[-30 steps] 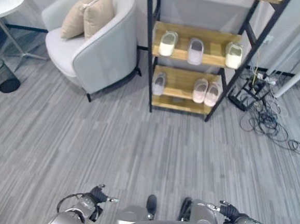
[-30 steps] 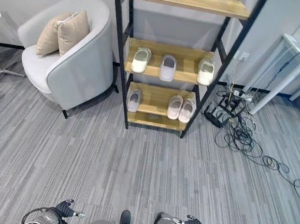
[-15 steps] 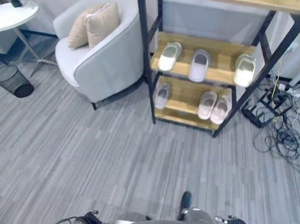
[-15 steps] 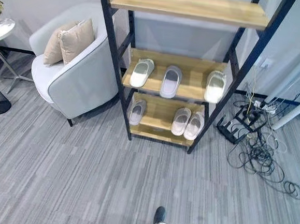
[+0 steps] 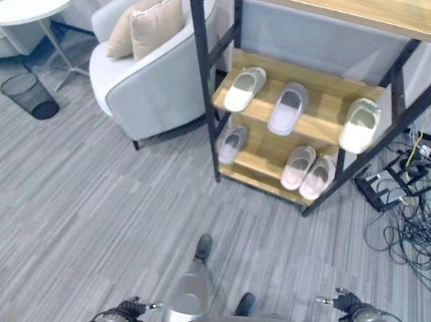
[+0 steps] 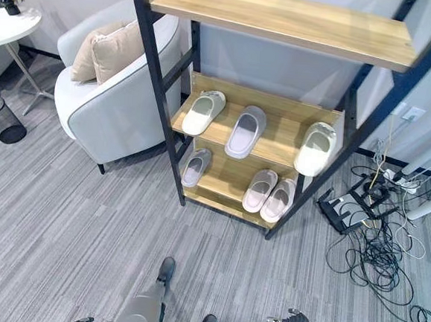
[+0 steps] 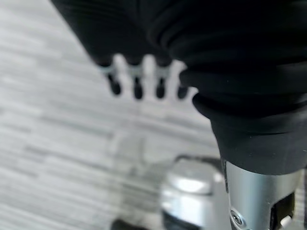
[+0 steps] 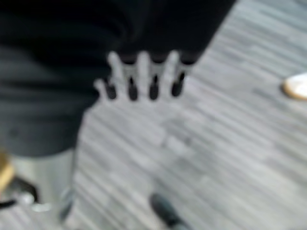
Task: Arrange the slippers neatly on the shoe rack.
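A shoe rack (image 6: 165,138) of black metal posts and pale wooden boards stands on grey striped floor (image 5: 86,195), holding six slippers. On its middle shelf (image 6: 278,128) lie three, well apart: a cream slipper (image 6: 203,113) with a greenish toe band toward the left, a lilac-grey slipper (image 6: 245,131) in the middle, and a second cream slipper (image 6: 315,149) at the right end, its toe past the board's front edge. On the bottom shelf (image 6: 221,180) a small grey slipper (image 6: 195,167) sits alone at the left, and a pinkish pair (image 6: 269,195) lies side by side, touching, at the right. All look soft, rounded and smooth, open at the heel.

Left of the rack stands a curved grey armchair (image 5: 143,88) with two beige cushions (image 5: 145,27); a mesh bin (image 5: 29,95) and a round white surface (image 5: 30,3) are further left. Tangled cables (image 6: 376,252) lie to the right.

The left robot hand (image 7: 144,79) hangs over the floor, fingers straight and released, grasping nothing. The right robot hand (image 8: 144,76) likewise hangs released with straight fingers above the floor.
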### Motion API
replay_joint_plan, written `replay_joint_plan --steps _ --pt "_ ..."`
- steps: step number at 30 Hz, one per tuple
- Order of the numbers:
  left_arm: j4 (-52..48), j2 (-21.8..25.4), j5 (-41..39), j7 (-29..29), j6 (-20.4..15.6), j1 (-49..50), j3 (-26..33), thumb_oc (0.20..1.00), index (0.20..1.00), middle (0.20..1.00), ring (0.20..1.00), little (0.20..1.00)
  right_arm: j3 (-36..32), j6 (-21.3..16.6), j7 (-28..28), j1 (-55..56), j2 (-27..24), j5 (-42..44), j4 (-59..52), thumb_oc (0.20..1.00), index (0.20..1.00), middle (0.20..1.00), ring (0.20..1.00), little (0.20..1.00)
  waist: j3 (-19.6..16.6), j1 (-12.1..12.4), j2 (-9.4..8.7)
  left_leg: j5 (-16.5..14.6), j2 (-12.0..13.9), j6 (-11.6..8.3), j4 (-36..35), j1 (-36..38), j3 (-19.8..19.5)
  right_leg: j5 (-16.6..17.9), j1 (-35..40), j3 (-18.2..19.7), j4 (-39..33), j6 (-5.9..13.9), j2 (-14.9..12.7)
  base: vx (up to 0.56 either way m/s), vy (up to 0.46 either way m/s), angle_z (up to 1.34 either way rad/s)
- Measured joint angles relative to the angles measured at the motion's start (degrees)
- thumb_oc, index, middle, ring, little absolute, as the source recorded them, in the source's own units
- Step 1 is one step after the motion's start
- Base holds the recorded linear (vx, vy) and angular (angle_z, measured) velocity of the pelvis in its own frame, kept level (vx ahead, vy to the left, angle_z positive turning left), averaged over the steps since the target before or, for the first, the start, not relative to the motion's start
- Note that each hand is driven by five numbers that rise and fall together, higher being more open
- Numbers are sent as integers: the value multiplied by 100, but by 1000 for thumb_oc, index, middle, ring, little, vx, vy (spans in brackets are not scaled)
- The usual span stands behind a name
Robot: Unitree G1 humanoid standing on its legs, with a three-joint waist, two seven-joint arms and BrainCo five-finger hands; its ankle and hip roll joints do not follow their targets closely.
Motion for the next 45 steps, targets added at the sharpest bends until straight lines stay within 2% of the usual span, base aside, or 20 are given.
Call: replay_joint_plan --steps 2,3,4,5,6,9,10,12,14,15,18,20,21,22,26,28,30,33,40,45 --pt "121 1 41 9 9 98 172 1000 1000 1000 1000 1000 0 1 -3 -21 34 -13 13 1000 1000 1000 1000 1000 -57 113 -7 39 35 0 1 64 -56 -74 152 138 0 62 -41 351 239 -34" --pt "256 33 122 37 97 121 230 1000 1000 1000 1000 1000 -13 3 -5 -12 60 -53 53 1000 1000 1000 1000 1000 -214 154 -76 40 -29 10 219 21 -15 -185 299 190 30 222 -192 447 353 -23" --pt "312 69 248 77 123 132 217 1000 1000 1000 1000 1000 -22 13 -10 -11 77 -55 85 1000 1000 1000 1000 1000 -311 224 -163 322 -145 289 293 161 74 -336 463 256 46 475 -393 402 323 -32" --pt "359 146 284 99 131 117 149 1000 1000 1000 1000 1000 -20 14 -5 11 200 -57 133 1000 1000 1000 1000 1000 -380 300 -380 263 -353 533 308 242 258 -378 483 346 149 560 -645 380 332 -26" --pt "347 188 403 132 136 83 41 1000 1000 1000 1000 1000 -21 -24 -4 8 332 -60 136 1000 1000 1000 1000 1000 -473 260 -477 86 -551 787 343 378 343 -351 421 389 553 644 -879 237 260 -12" --pt "46 295 497 155 106 -67 -312 1000 1000 1000 1000 1000 -18 -53 1 169 449 -63 -45 1000 1000 1000 1000 1000 -643 253 -429 -165 -727 1052 359 514 347 -270 -3 443 1460 862 -1189 110 179 4" --pt "-160 382 506 212 48 -121 -559 1000 1000 1000 1000 1000 11 -56 3 112 518 -67 -73 1000 1000 1000 1000 1000 -720 285 -445 -188 -797 1098 350 525 444 -394 -355 492 2148 1065 -1389 57 143 -11" --pt "-272 436 540 247 17 -336 -724 1000 1000 1000 1000 1000 64 -56 -9 49 528 -67 -310 1000 1000 1000 1000 1000 -732 152 -418 -383 -998 1373 408 561 461 -512 -871 590 2869 1310 -1672 95 176 -7" --pt "-301 415 689 246 -20 -391 -1105 1000 1000 1000 1000 1000 127 -56 -15 11 507 -113 -401 1000 1000 1000 1000 1000 -688 89 -334 -339 -1065 1489 371 708 551 -511 -1125 511 3266 1315 -1838 122 50 -12" --pt "-306 355 729 260 -28 -437 -1235 1000 1000 1000 1000 1000 147 -56 -25 74 502 -171 -451 1000 1000 1000 1000 1000 -627 27 -184 -508 -1091 1514 345 865 594 -533 -1293 410 3079 1287 -1899 88 -23 -21" --pt "-263 271 800 348 -22 -328 -1210 1000 1000 1000 1000 1000 245 -27 -17 87 474 -178 -605 1000 1000 1000 1000 1000 -595 -56 -81 -491 -1104 1403 346 967 582 -310 -1331 193 1984 1410 -1781 91 -160 0" --pt "-263 338 928 344 -27 -333 -1262 1000 1000 1000 1000 1000 261 104 111 110 212 -182 -945 1000 1000 1000 1000 1000 -547 -42 -149 -540 -1132 1348 379 997 573 -104 -1345 218 1452 1382 -1685 -51 -58 12" --pt "-375 465 955 368 -60 -62 -941 1000 1000 1000 1000 1000 -40 -209 -34 437 224 -185 -1078 1000 1000 1000 1000 1000 -522 -212 -270 -533 -1172 1375 346 1085 663 171 -1411 415 1263 1459 -1628 -42 -85 2" --pt "-466 492 956 410 -67 71 -901 1000 1000 1000 1000 1000 -77 -254 -86 596 278 -194 -1048 1000 1000 1000 1000 1000 -486 -219 -371 -591 -1192 1362 328 1123 725 299 -1473 579 1279 1462 -1613 -28 -64 -6" --pt "-428 171 1122 477 -70 370 -906 1000 1000 1000 1000 1000 23 -152 -102 1007 312 -276 -771 1000 1000 1000 1000 1000 -406 -299 -318 -663 -1100 1312 306 1149 728 715 -1351 538 830 1135 -1501 53 -69 -19" --pt "-442 -64 1134 464 -99 494 -857 1000 1000 1000 1000 1000 5 -155 -123 1110 299 -277 -831 1000 1000 1000 1000 1000 -352 -365 -165 -607 -995 1210 189 1246 707 853 -1147 512 472 1059 -1337 62 -55 -6" --pt "-443 -221 1167 456 -141 570 -833 1000 1000 1000 1000 1000 49 -201 -110 1144 267 -280 -1141 1000 1000 1000 1000 1000 -393 -406 -63 -507 -798 996 29 1324 682 1035 -917 421 12 853 -1092 55 -45 1" --pt "-474 -224 1182 458 -138 582 -834 1000 1000 1000 1000 1000 83 -324 -99 1122 244 -284 -1369 1000 1000 1000 1000 1000 -435 -364 3 -469 -589 792 9 1466 597 970 -756 322 -5 717 -886 72 -46 11" --pt "-551 -228 1398 475 -169 752 -853 1000 1000 1000 1000 1000 324 -566 -48 1336 132 -392 -2581 1000 1000 1000 1000 1000 -617 -367 151 -436 -460 697 7 1457 517 965 -737 241 -5 619 -758 17 -10 4" --pt "-767 -200 1623 480 -194 822 -1310 1000 1000 1000 1000 1000 937 -625 126 1358 -131 -394 -3453 1000 1000 1000 1000 1000 -660 -347 133 -403 -458 652 4 1413 466 1002 -780 242 -5 578 -749 0 -1 1"
